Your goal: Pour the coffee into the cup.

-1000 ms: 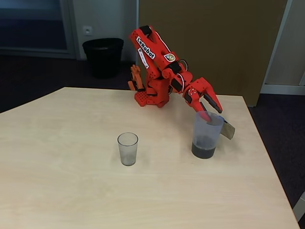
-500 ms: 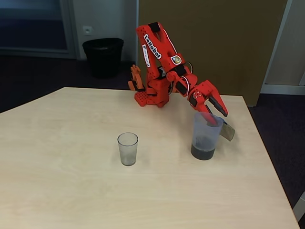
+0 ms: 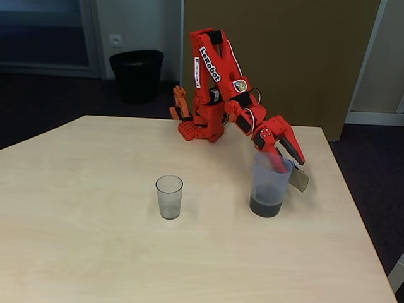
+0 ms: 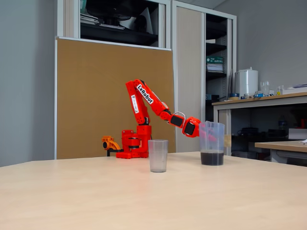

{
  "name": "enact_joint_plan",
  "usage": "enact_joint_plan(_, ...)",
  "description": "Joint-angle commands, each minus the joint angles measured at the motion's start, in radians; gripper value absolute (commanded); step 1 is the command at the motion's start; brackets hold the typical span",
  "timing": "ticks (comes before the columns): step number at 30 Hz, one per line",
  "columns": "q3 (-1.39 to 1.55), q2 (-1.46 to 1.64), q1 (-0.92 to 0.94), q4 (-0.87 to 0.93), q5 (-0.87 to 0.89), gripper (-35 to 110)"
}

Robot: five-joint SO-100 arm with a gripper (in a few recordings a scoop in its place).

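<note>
The cup (image 3: 169, 197) stands upright, with nothing in it, on the table's middle; it shows too in the other fixed view (image 4: 158, 155). To its right stands a taller clear pitcher (image 3: 269, 183) with the coffee (image 3: 265, 207) dark in its bottom, seen from the side as pitcher (image 4: 212, 143) and coffee (image 4: 212, 158). My red gripper (image 3: 287, 165) reaches down to the pitcher by its flat handle (image 3: 299, 180). Both fingers are outside the wall, part open around the handle side. From the side, the gripper (image 4: 204, 130) meets the pitcher's upper left edge.
The arm's base (image 3: 199, 129) sits at the table's far edge. A black bin (image 3: 136, 74) stands on the floor behind. The table's right edge (image 3: 360, 214) runs close to the pitcher. Bare tabletop separates cup and pitcher.
The arm has stretched forward and lowered its wrist. The pitcher has shifted slightly toward the front and left along with the gripper. The cup stayed put.
</note>
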Motion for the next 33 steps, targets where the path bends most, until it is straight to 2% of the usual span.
enact_joint_plan(1,-0.049,-0.015,0.003,-0.029,-0.018,17)
enact_joint_plan(17,-0.107,-0.190,0.040,-0.173,-0.123,17)
enact_joint_plan(33,-0.169,-0.195,0.109,-0.160,-0.161,19)
